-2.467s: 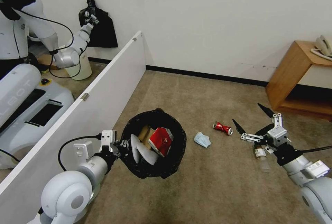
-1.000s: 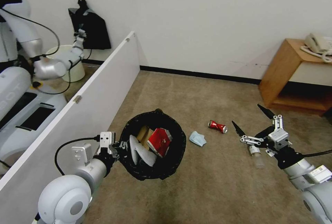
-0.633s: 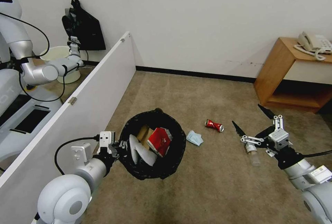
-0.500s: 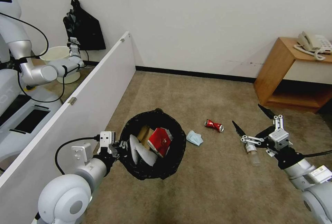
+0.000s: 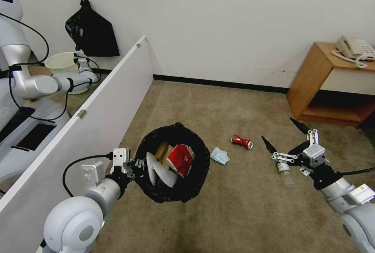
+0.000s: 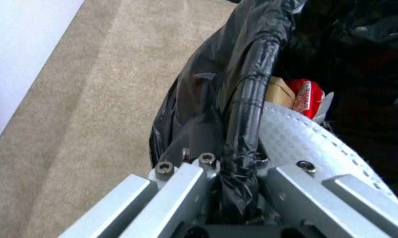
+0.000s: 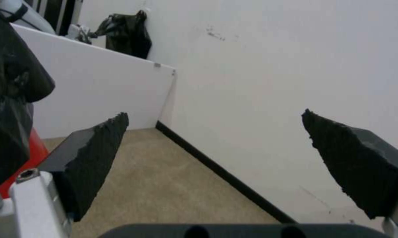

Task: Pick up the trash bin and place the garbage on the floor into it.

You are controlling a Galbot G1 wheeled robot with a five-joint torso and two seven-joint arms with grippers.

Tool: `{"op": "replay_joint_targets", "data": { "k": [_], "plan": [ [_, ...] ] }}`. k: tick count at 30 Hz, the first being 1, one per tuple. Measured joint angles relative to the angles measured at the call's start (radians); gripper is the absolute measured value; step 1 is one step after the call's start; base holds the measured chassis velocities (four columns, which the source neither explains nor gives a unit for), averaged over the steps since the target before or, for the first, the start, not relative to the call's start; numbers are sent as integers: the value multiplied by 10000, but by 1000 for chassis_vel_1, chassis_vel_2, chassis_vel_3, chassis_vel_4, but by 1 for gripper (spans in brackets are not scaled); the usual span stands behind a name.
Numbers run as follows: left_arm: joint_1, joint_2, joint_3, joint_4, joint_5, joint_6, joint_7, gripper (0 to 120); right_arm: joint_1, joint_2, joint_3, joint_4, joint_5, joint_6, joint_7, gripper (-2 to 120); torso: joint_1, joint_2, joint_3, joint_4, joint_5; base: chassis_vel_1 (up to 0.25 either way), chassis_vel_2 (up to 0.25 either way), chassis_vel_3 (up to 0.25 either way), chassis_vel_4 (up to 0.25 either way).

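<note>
From the head, the bin (image 5: 175, 163), round and lined with crinkled black plastic, is hanging just above the carpet (image 5: 234, 214), its left rim clamped in the left gripper (image 5: 134, 166). Inside are lying one white slipper (image 5: 158, 171), one red carton (image 5: 180, 160) and one cardboard piece (image 5: 162, 150). On the carpet: one blue mask (image 5: 220, 156), one crushed can (image 5: 241, 142), one bottle (image 5: 285, 173) beneath the right gripper (image 5: 285, 138), whose fingers are spreading wide.

Left wrist: the fingers (image 6: 172, 195) are pinching the bagged rim (image 6: 247, 109).

Right wrist: two black pads (image 7: 93, 158) are gaping, the bin's red wall (image 7: 25, 158) showing beside them.
</note>
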Motion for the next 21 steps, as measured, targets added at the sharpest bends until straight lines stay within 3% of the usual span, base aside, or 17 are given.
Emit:
{"op": "replay_joint_targets", "data": {
  "k": [8,21],
  "plan": [
    [-35,72,16,7,20,2,51,0,46,5,-62,-43,6,3,-3,100,0,1,0,-2,-2,-148,51,140,-52],
    [-61,140,44,-3,1,9,83,0,71,29,-95,-75,42,58,30,100,2,-1,3,1,1,-322,114,324,-111]
  ]
}}
